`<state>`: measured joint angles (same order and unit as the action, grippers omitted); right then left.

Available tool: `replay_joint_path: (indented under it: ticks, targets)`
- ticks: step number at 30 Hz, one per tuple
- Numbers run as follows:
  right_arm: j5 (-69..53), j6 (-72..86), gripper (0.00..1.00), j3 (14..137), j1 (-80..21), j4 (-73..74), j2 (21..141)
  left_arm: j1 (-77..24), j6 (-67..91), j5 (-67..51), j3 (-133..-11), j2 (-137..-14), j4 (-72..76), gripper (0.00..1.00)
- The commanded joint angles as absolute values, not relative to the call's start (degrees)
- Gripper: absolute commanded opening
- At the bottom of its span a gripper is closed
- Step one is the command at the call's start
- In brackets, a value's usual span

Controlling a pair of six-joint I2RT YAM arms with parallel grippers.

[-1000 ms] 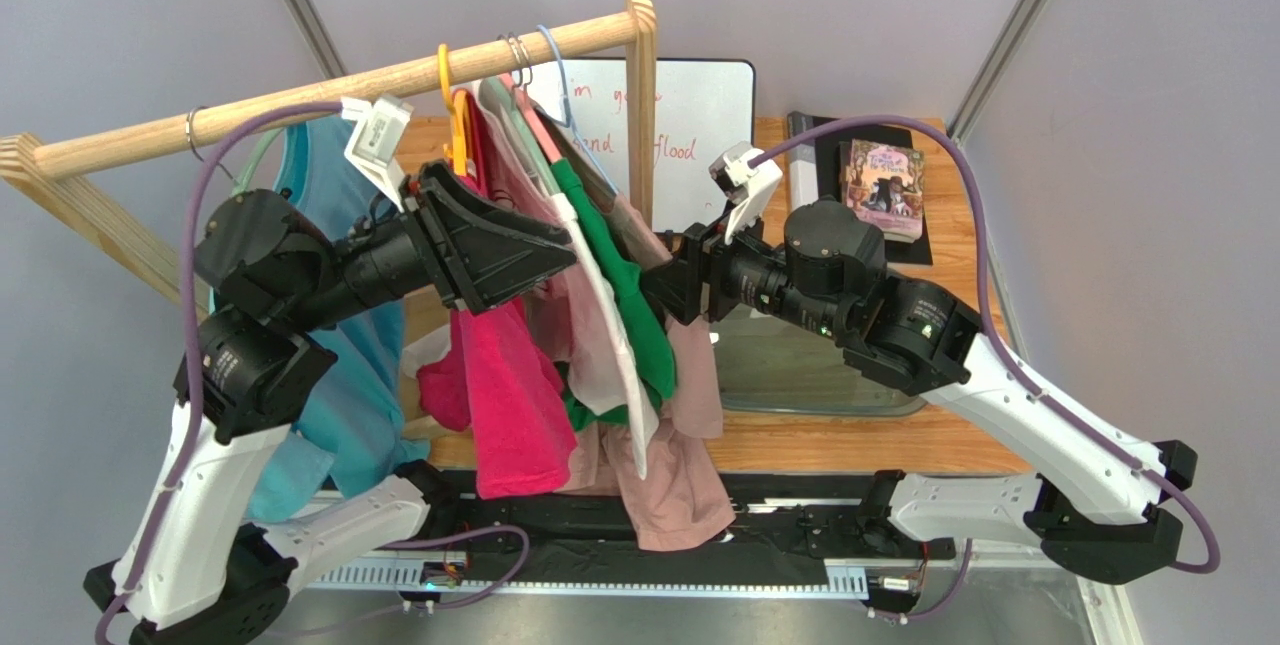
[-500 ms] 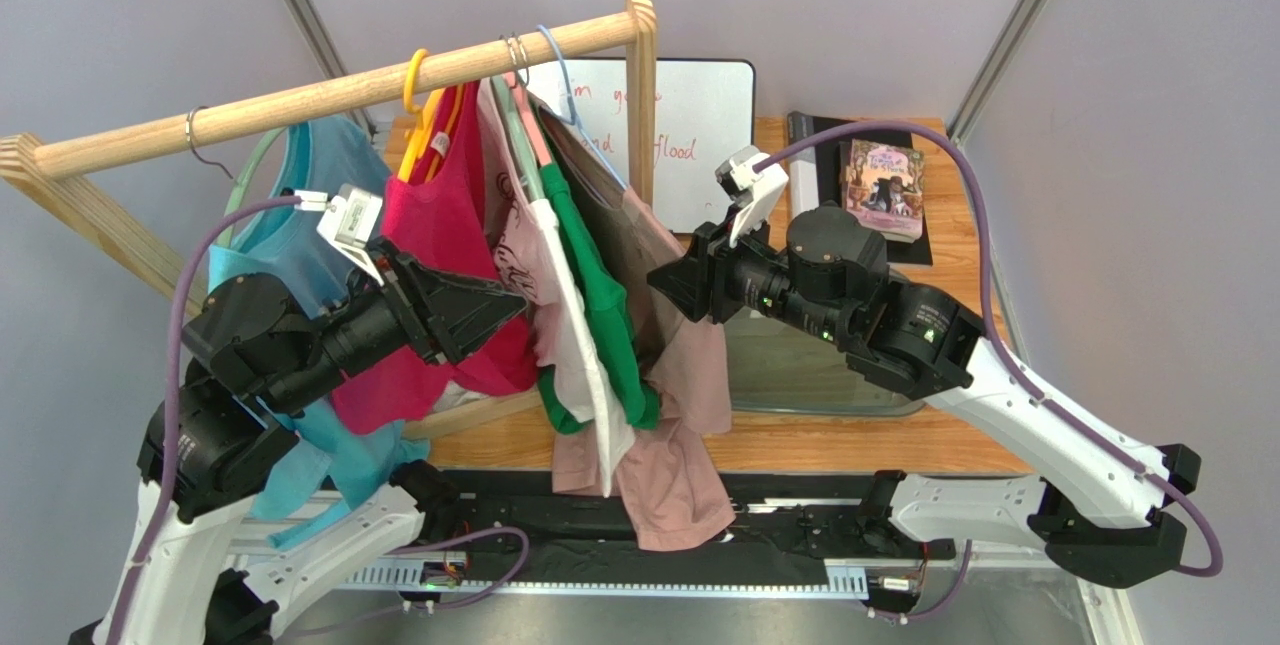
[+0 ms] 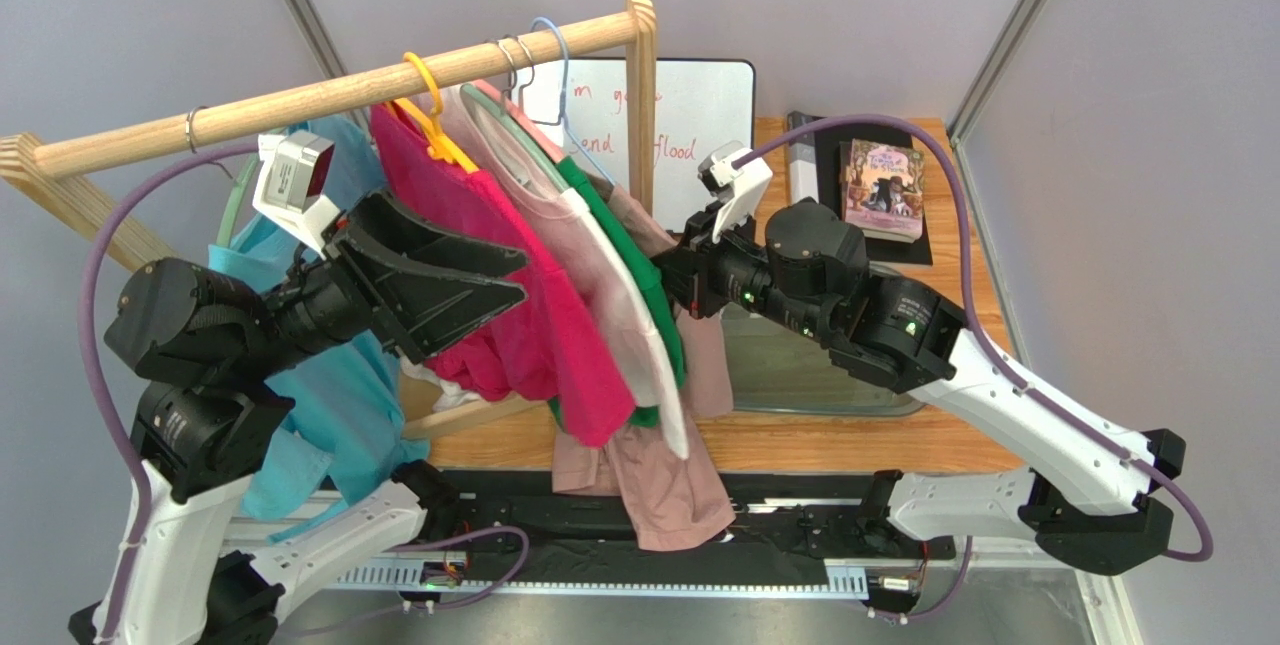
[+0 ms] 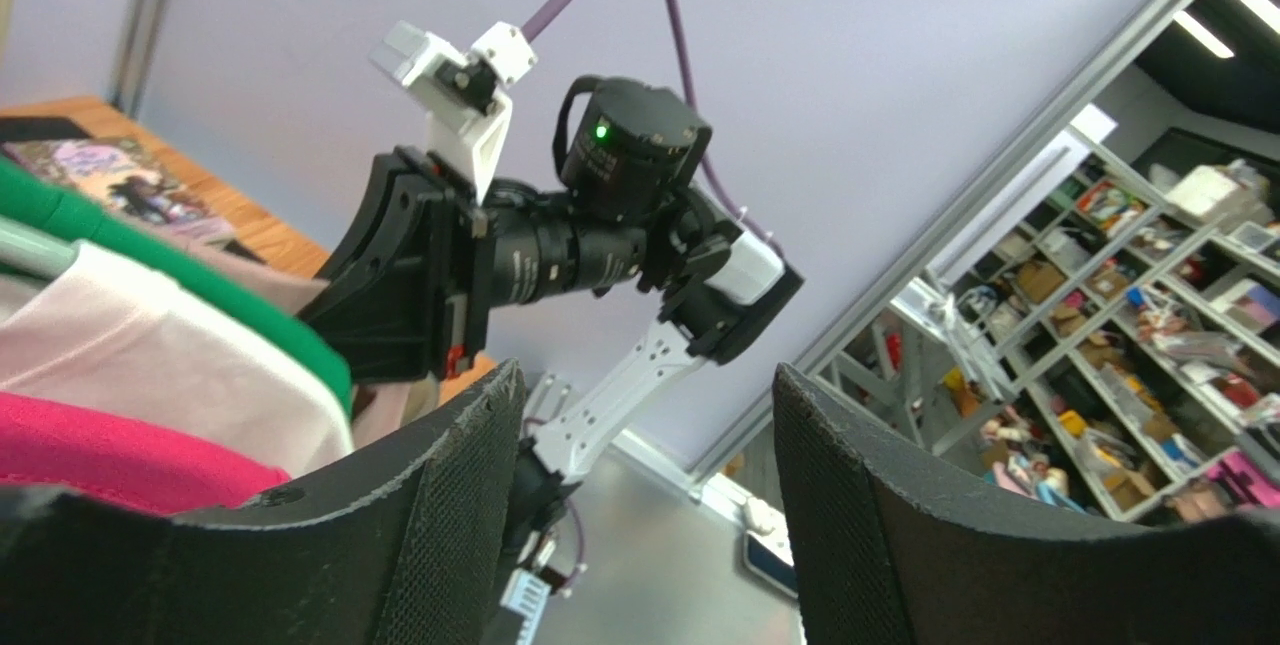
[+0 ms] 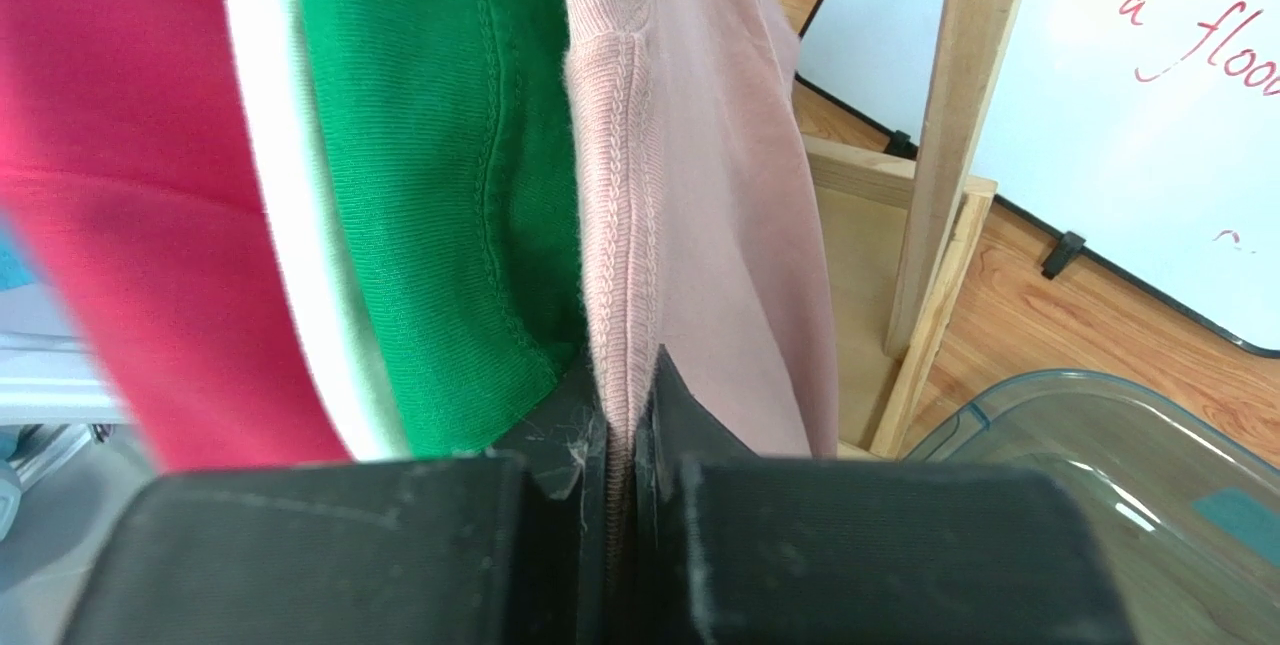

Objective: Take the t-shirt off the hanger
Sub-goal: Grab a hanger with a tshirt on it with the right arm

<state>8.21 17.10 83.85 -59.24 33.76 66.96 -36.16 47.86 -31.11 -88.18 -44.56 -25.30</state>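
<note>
A dusty-pink t-shirt [image 3: 669,488] hangs at the right end of a row of garments on a wooden rail [image 3: 301,90]. My right gripper [image 3: 684,273] is shut on its ribbed edge. In the right wrist view that pink t-shirt [image 5: 706,225] runs straight down into my right gripper [image 5: 624,420], pinched between the jaws. Which hanger hook [image 3: 519,53] carries it I cannot tell. My left gripper [image 3: 519,290] is open beside the magenta shirt [image 3: 526,360]. In the left wrist view my left gripper [image 4: 646,383] holds nothing between its fingers.
Green [image 3: 639,263], white [image 3: 631,323] and teal [image 3: 338,405] garments share the rail, with a yellow hanger [image 3: 425,90]. The rack's upright post [image 3: 643,105] stands behind the right gripper. Behind are a whiteboard [image 3: 699,113], a book [image 3: 884,188] and a clear bin [image 3: 796,368].
My right gripper closed on the pink t-shirt's edge. My left arm swung back and up and opened slightly wider. The magenta shirt and its neighbours swung right below the rail.
</note>
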Motion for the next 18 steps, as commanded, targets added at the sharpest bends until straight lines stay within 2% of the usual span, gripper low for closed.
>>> replay_joint_path:
  ticks: [1,10,18]
  targets:
    - [13.96,17.32,0.00,85.61,-60.55,26.12,62.59,-35.95,53.34,-33.40,-90.88,-48.86,-18.73,0.64]
    - [15.21,15.03,0.00,80.95,-62.40,17.93,53.71,-36.21,58.45,-34.63,-93.86,-57.12,-13.01,0.60]
    - [12.04,13.01,0.00,78.83,-62.31,16.08,50.10,-40.60,54.50,-28.93,-98.79,-63.81,-16.16,0.57]
